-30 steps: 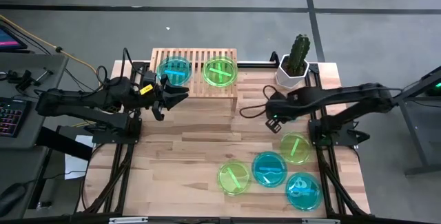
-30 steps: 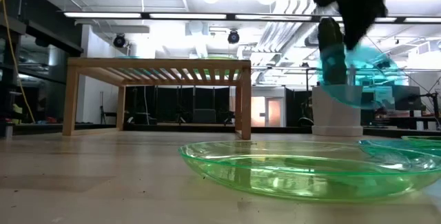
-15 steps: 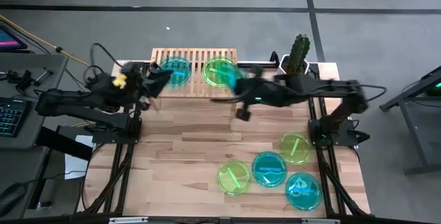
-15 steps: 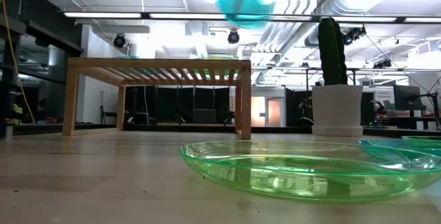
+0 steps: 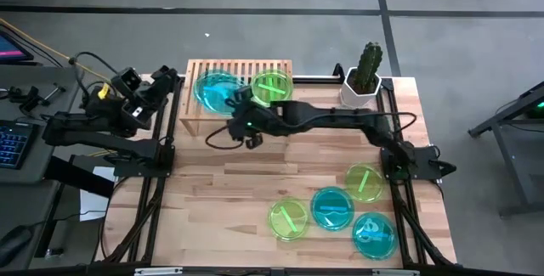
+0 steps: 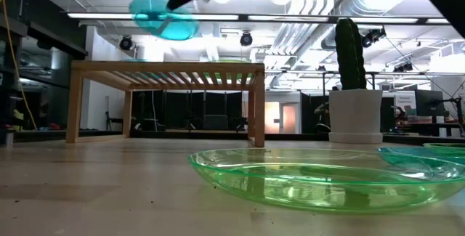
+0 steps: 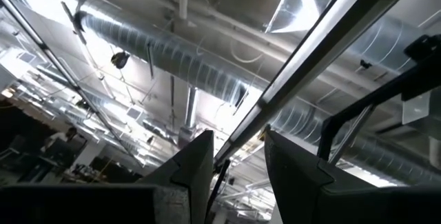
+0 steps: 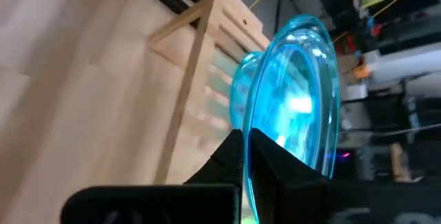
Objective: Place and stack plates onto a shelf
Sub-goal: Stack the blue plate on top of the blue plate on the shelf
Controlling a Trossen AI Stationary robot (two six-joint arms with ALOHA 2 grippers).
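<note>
Wooden table carries the bamboo shelf at far left-centre, potted cactus far right. Near-right on the tabletop: four plates, green plate, blue plate, green plate, blue plate. On the shelf's slats: one blue plate, left end, one green plate, right end.

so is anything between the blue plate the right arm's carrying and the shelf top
Yes, another cyan plate. The right gripper is shut on a cyan plate, held above the left part of the shelf. Beneath it, a cyan plate already lies there to stack on.
</note>
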